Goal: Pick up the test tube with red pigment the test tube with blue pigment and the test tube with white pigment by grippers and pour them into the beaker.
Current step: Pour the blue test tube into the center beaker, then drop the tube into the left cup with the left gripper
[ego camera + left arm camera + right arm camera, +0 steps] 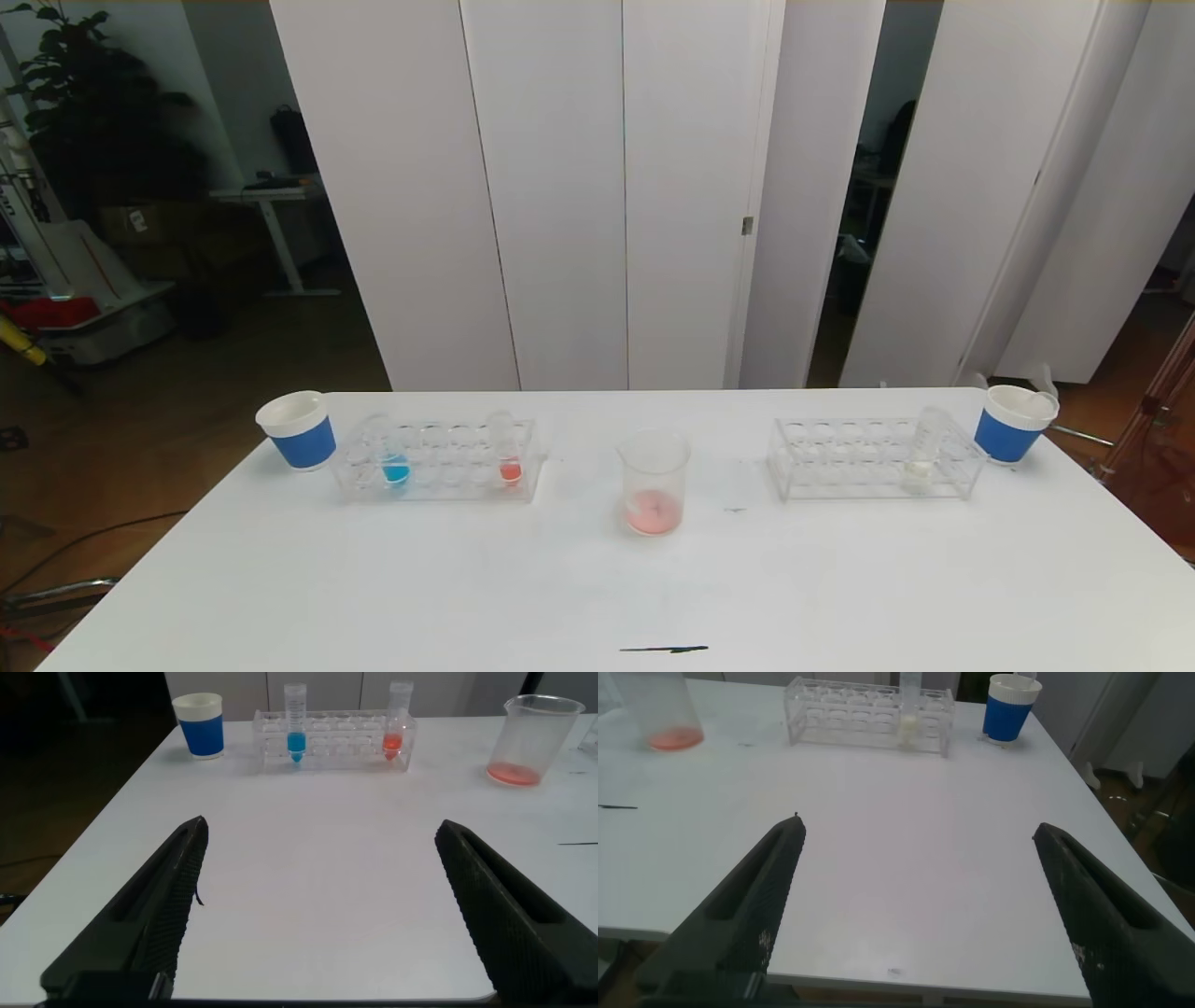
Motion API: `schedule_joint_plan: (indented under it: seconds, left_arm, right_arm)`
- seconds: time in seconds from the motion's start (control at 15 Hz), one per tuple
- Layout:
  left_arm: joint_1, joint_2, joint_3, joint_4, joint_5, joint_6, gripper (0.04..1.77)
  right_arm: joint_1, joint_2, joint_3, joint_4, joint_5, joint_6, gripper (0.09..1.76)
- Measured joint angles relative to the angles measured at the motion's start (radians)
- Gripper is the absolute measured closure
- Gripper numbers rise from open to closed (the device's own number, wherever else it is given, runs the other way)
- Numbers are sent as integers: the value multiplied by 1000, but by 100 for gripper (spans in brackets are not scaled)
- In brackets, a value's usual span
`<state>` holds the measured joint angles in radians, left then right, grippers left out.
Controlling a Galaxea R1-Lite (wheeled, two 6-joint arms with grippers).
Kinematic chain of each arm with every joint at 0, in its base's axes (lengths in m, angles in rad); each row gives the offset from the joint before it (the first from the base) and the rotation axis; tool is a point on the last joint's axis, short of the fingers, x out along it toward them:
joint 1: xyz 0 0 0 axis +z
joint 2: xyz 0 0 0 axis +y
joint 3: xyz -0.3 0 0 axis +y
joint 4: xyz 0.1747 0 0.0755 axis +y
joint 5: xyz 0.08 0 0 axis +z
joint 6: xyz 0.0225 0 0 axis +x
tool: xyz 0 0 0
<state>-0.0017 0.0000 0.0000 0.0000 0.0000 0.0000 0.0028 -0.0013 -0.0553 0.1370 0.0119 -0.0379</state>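
- The beaker [653, 481] stands mid-table, between the two racks, with a thin layer of pink-red liquid at its bottom.
- The blue tube [394, 459] stands upright in the left rack [439, 459], near that rack's left end.
- The red tube [508, 455] stands upright in the same rack, near its right end, with a little red liquid in its base.
- The white tube [922, 457] stands in the right rack [873, 457], toward its right end, leaning slightly.
- A white-and-blue cup [297, 429] sits just beside the left rack's outer end; a second cup [1014, 424] sits just beside the right rack's outer end.
- The left gripper [318, 905] hangs over the near table edge, well apart from the left rack, jaws spread wide with nothing between them.
- The right gripper [915, 905] hangs likewise over the near edge on the right side, jaws spread wide and holding nothing.
- A short dark mark [663, 649] lies on the white table [840, 579] near its front edge.
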Motion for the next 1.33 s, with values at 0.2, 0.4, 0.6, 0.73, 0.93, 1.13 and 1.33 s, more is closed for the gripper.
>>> schedule_joint_plan:
  seconds: [0.2, 0.4, 0.6, 0.73, 0.93, 1.13, 1.33]
  left_arm:
    - [0, 0, 0, 0, 0, 0, 7]
    - [0, 0, 0, 0, 0, 0, 7]
    - [0, 0, 0, 0, 0, 0, 7]
    - [0, 0, 0, 0, 0, 0, 7]
    - [0, 0, 0, 0, 0, 0, 7]
    - [0, 0, 0, 0, 1, 0, 7]
    - [0, 0, 0, 0, 1, 0, 7]
  right_arm:
    - [0, 0, 0, 0, 0, 0, 10]
    - [0, 0, 0, 0, 0, 0, 10]
    - [0, 0, 0, 0, 0, 0, 10]
    - [0, 0, 0, 0, 0, 0, 10]
    - [0, 0, 0, 0, 0, 0, 10]
    - [0, 0, 0, 0, 0, 0, 10]
    - [0, 0, 0, 0, 0, 0, 10]
